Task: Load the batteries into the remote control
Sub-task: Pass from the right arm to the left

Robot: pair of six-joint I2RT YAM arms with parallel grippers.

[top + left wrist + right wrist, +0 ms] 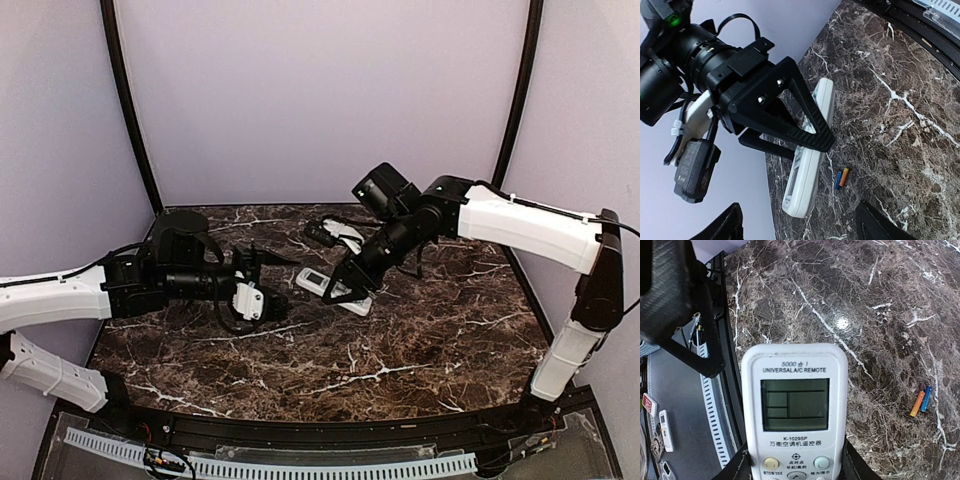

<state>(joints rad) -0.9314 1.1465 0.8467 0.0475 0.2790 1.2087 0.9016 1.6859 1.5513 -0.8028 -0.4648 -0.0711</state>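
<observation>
The white remote control point(795, 405) shows its display and buttons to the right wrist view. My right gripper point(795, 471) is shut on its button end, one finger on each side. From above, the remote point(318, 281) is held well above the marble table, with the right gripper point(345, 290) around it. The two batteries, orange point(916, 404) and blue point(926, 399), lie side by side on the marble beside the remote; they also show in the left wrist view point(841, 178). My left gripper point(799, 212) is open and empty, facing the remote's free end point(802, 190).
The black-and-white object point(335, 233) behind the right gripper is its own wrist camera and mount. The back wall point(320, 100) stands close behind the table. A white slotted strip point(300, 465) runs along the near edge.
</observation>
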